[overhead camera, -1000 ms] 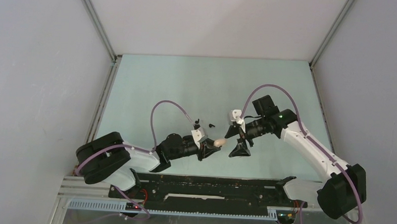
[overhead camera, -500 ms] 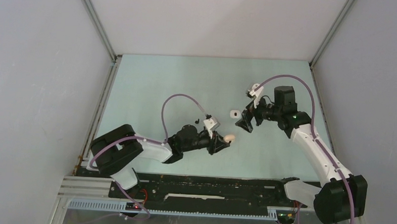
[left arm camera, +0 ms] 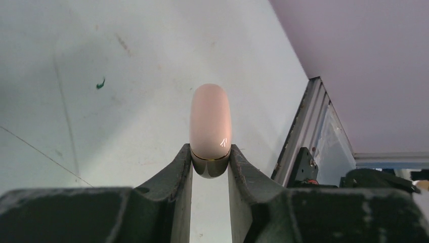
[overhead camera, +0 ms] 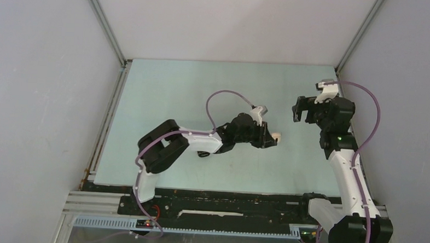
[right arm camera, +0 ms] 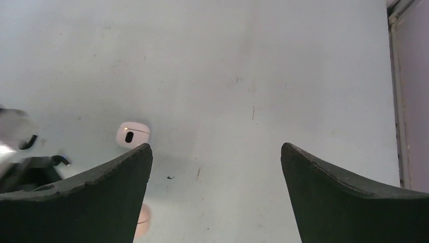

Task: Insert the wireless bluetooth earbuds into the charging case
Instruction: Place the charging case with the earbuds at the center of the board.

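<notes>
Tool on the left (left arm camera: 210, 156) pinches one beige charging case (left arm camera: 210, 119), nearly closed on it. Right tool (right arm camera: 215, 149) gapes wide, holding nothing. One white piece (right arm camera: 132, 134) lies near that case.

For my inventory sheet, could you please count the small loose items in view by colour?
beige case: 1
white piece: 1
black pieces: 3
Total: 5
</notes>
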